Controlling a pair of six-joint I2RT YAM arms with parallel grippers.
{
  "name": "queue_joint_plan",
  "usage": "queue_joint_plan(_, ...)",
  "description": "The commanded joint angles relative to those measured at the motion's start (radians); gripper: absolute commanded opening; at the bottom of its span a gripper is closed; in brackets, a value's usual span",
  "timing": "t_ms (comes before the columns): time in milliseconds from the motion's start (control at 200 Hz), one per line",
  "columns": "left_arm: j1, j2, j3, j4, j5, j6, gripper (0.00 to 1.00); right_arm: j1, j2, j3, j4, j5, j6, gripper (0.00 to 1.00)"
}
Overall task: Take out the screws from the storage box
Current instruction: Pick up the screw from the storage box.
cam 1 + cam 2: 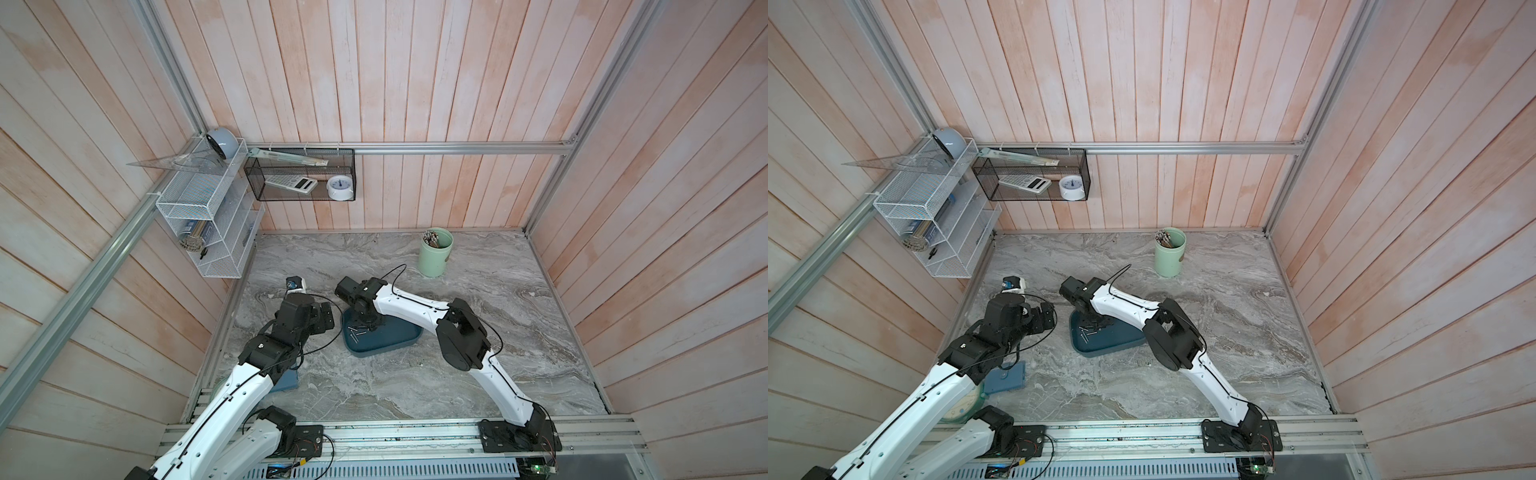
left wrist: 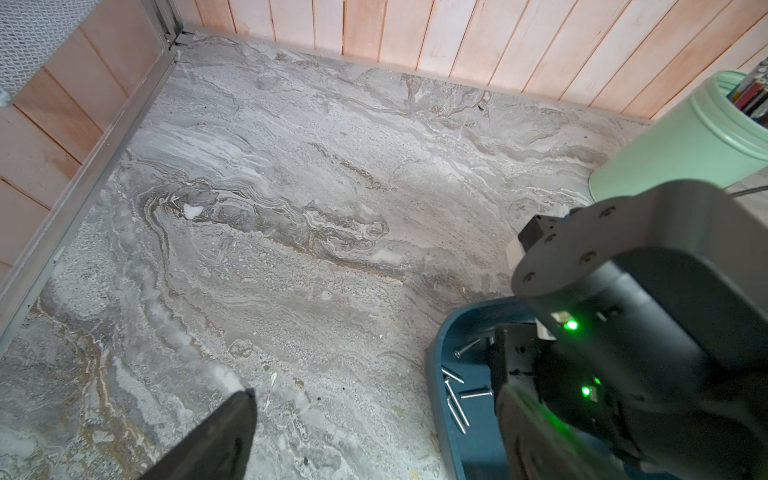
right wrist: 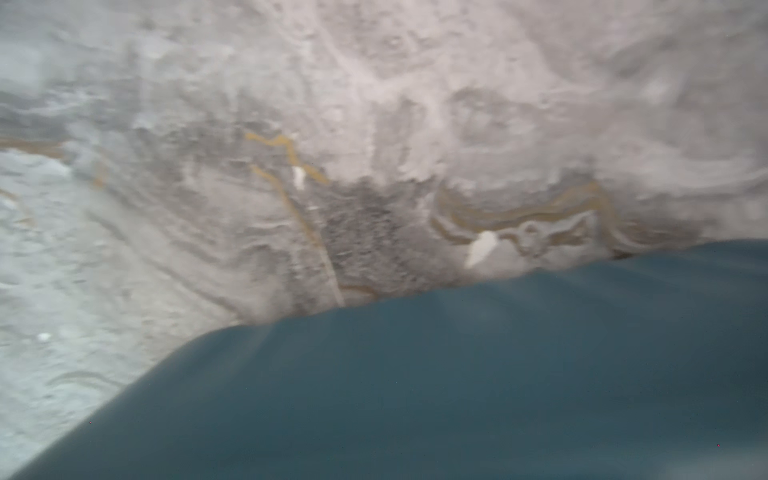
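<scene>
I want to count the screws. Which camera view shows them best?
The left wrist view: the screws lie close and sharp in a corner of the box, though the right arm hides part of it. In both top views the screws are tiny specks. The right wrist view shows the blurred box, no screws.

My right wrist view was blurred: only the storage box [image 3: 457, 395] wall and table [image 3: 291, 104]. In a top view the wrist hid my right pincer [image 1: 365, 322]; I couldn't tell whether it held anything.
</scene>
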Motion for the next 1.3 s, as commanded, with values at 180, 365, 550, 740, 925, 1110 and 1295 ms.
queue_joint_plan(180,-0.001,0.027,-0.006,0.013,0.033,0.017,0.96,-0.044,-0.100,-0.223,0.048,0.011,-0.033,0.18)
queue_joint_plan(365,-0.002,0.037,-0.007,0.014,0.044,0.016,0.96,-0.057,-0.091,-0.257,0.073,-0.043,-0.021,0.18)
queue_joint_plan(550,-0.001,0.041,-0.008,0.017,0.050,0.016,0.96,-0.063,-0.103,-0.253,0.066,-0.051,-0.031,0.08)
queue_joint_plan(740,-0.001,0.050,-0.007,0.020,0.082,0.016,0.96,-0.069,-0.182,-0.239,0.073,-0.041,-0.056,0.05)
queue_joint_plan(925,-0.002,0.050,-0.008,0.025,0.109,0.016,0.96,-0.068,-0.296,-0.306,0.199,-0.095,-0.058,0.05)
queue_joint_plan(1110,-0.001,0.054,-0.008,0.024,0.133,0.013,0.96,-0.068,-0.355,-0.389,0.334,-0.171,-0.040,0.04)
queue_joint_plan(1295,-0.002,0.058,-0.007,0.021,0.134,0.015,0.96,-0.069,-0.381,-0.385,0.281,-0.116,-0.098,0.03)
